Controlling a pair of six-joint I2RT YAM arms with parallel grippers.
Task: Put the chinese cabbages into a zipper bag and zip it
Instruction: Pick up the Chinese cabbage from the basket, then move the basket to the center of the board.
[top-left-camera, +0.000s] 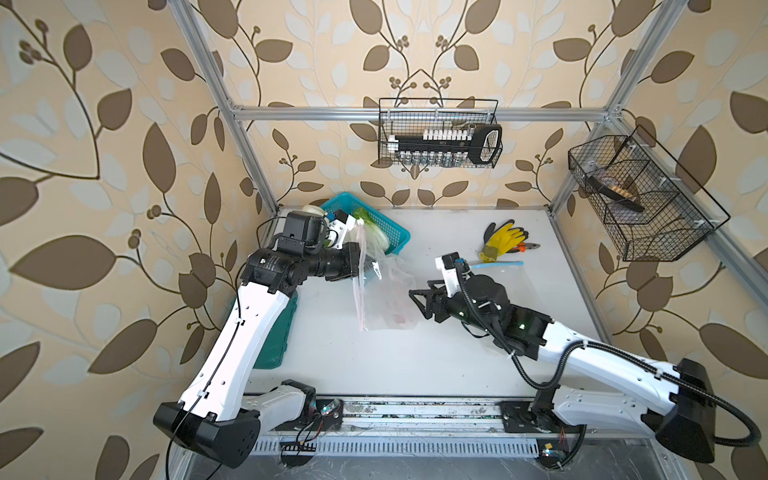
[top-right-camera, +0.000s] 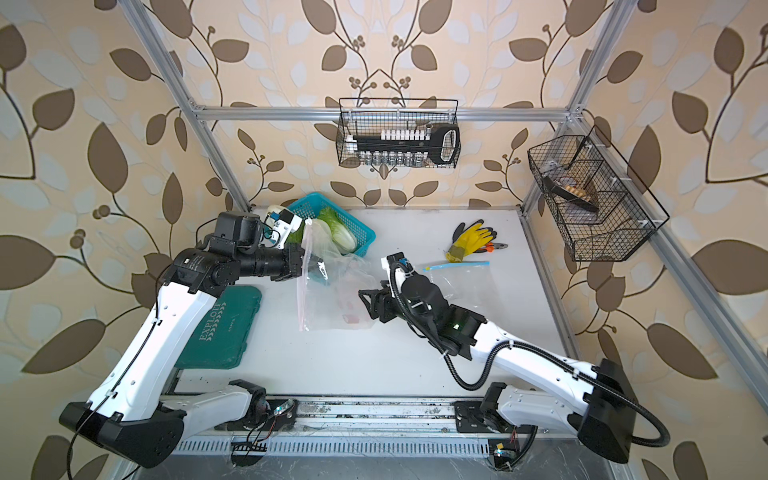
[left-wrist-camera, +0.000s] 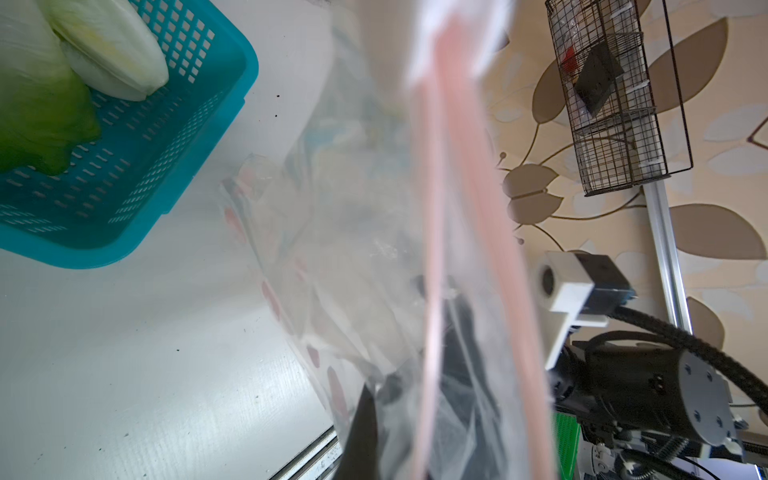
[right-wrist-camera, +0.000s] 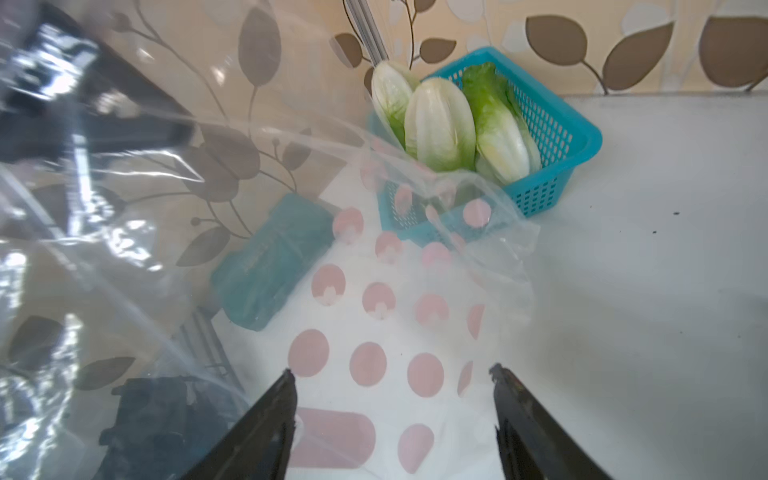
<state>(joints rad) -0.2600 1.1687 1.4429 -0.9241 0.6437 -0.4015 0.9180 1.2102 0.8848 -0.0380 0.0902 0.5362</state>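
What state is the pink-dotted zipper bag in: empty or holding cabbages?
Empty. The chinese cabbages lie in the teal basket; no cabbage shows inside the clear bag.

Left arm (top-left-camera: 245, 332): white shells, black joints, thin black cable clipped along it. Right arm (top-left-camera: 602, 361): same finish, corrugated black conduit, green lamp lit. Right gripper (right-wrist-camera: 393, 370): black tapered fingers. Both bases sit on the metal rail (top-left-camera: 415, 411).

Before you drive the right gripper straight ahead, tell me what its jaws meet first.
The right gripper, jaws open, points at the pink-dotted zipper bag, which lies just ahead; it probably meets that film first. The blue basket of chinese cabbages sits beyond.
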